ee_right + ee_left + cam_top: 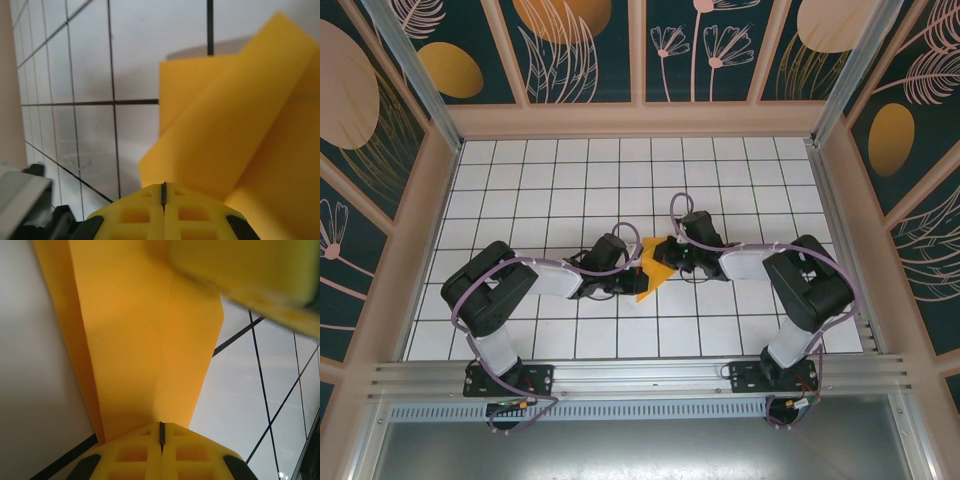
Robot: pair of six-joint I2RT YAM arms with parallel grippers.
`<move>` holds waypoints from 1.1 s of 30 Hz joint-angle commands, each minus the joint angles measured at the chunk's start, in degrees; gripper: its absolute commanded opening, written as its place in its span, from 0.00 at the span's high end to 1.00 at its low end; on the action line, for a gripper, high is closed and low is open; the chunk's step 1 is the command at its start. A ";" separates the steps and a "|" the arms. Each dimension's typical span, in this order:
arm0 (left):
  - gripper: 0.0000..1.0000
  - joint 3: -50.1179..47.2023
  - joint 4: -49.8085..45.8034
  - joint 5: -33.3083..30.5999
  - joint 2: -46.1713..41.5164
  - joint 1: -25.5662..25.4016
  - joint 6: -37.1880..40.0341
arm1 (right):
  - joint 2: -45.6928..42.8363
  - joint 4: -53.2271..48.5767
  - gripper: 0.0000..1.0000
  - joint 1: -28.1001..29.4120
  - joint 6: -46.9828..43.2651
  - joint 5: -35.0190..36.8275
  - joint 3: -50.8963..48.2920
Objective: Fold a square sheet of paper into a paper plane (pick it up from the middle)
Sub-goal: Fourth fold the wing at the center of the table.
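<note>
Left end effector [161, 431] and right end effector [163, 191] pinch one folded paper [654, 268].

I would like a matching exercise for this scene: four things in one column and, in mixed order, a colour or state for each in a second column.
Column one:
1 left hand
2 paper
3 table
4 back wall

Column two:
a white tiles, dark lines
b dark, with plant drawings
c shut on the paper
d orange-yellow, folded

Pairs: 1-c; 2-d; 3-a; 4-b
</note>
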 commanded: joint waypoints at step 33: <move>1.00 -3.44 -11.24 -3.86 1.07 -0.09 1.64 | -2.87 -7.79 0.94 -8.04 -5.09 4.66 8.69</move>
